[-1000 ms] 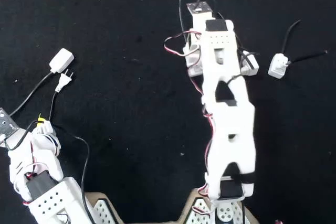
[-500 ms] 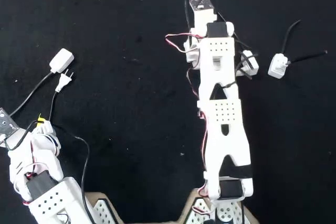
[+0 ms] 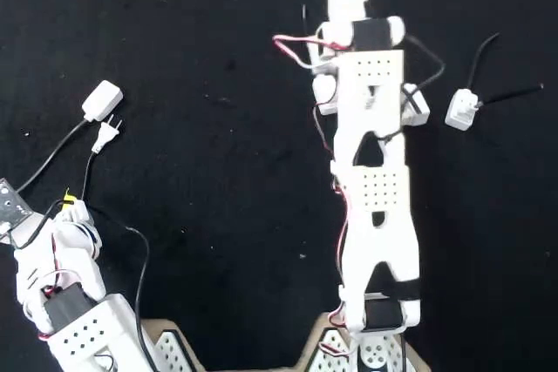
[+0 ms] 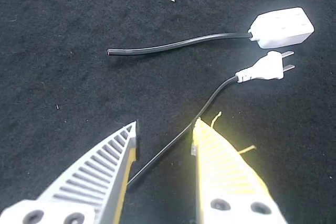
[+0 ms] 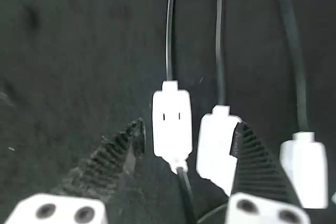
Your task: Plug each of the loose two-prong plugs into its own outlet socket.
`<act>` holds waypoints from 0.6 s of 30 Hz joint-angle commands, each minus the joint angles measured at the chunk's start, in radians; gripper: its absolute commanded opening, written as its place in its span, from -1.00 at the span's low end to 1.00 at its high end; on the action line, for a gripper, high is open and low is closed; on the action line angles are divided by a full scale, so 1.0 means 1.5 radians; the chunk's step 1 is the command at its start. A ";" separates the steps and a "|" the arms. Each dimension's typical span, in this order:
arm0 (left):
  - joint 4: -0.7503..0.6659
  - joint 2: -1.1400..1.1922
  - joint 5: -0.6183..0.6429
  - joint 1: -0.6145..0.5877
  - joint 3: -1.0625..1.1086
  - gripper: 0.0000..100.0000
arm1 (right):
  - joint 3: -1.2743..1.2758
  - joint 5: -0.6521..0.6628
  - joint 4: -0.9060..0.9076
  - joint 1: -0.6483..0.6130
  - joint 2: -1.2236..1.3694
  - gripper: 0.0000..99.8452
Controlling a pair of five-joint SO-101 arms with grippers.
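**High view.** We see a matt black, felt-like tabletop (image 3: 218,215) carrying two white arms of perforated plastic. The left arm (image 3: 61,302) sits folded. Well ahead of it lie a rounded white outlet block (image 3: 103,99) and a flat white two-prong plug (image 3: 106,134), close together but apart, each trailing a thin black cord. The right arm (image 3: 370,180) stretches out straight, and off to its side lies a white socket piece (image 3: 459,111) with two black cords.

**Left wrist view.** The left claw (image 4: 165,124) stands spread and pinches nothing. Its fingers (image 4: 113,161) are ribbed wedges edged in yellow. The plug's cord (image 4: 173,142) runs on the tabletop between the fingertips. Plug and block lie well beyond the tips, the plug nearer, with its two metal prongs bare.

**Right wrist view.** The right claw (image 5: 188,127) is likewise spread and empty. Between its ribbed fingertips lies a white rectangular slotted body (image 5: 171,121) with two narrow slots and a cord at each end. A smooth block (image 5: 214,137) lies just beside it, partly behind one finger. An outer block (image 5: 307,169) lies outside that finger.
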 commanded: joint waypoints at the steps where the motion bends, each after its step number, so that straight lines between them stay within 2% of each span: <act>1: -0.009 -0.006 0.002 0.008 -0.042 -0.64 | -0.032 0.000 -0.008 -0.011 -0.130 -0.50; 12: -0.014 -0.006 0.001 0.008 -0.035 -0.64 | -0.027 -0.007 0.029 -0.011 -0.366 -0.50; 15: -0.014 -0.006 0.001 0.009 -0.034 -0.64 | 0.037 -0.007 0.029 -0.040 -0.459 -0.50; 18: -0.014 -0.006 0.001 0.009 -0.034 -0.64 | 0.178 -0.007 0.027 -0.075 -0.583 -0.50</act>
